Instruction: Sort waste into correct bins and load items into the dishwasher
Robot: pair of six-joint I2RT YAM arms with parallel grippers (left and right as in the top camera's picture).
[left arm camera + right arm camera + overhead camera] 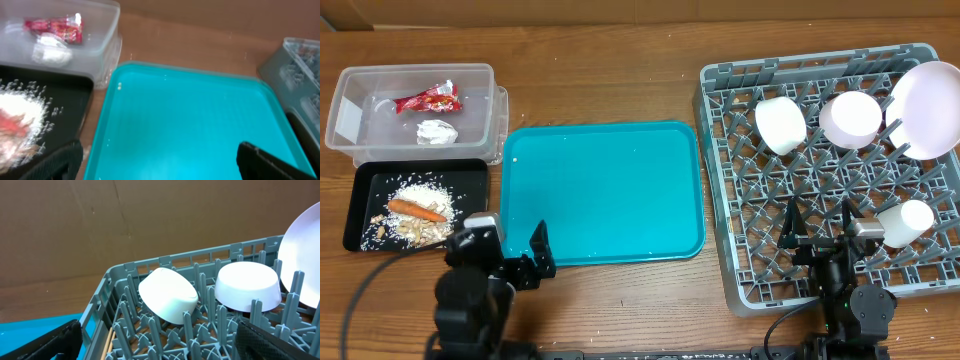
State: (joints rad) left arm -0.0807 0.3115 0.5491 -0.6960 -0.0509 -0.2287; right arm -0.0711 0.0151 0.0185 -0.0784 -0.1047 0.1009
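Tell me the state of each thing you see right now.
red wrapper: crumpled, in the clear tub
tissue: crumpled, same tub
rice and carrot: on the black tray
plate: on edge in the rack
two bowls: tipped, in rack
cup: on its side in rack
left pincer: open, empty
right pincer: open, empty

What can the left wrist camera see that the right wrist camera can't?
Only the left wrist view shows the clear tub holding the red wrapper and the white tissue, and the black tray with rice on it.

Only the right wrist view shows the tilted white bowl, the upside-down bowl and the edge of the large plate.

Both show part of the teal tray and part of the grey rack.
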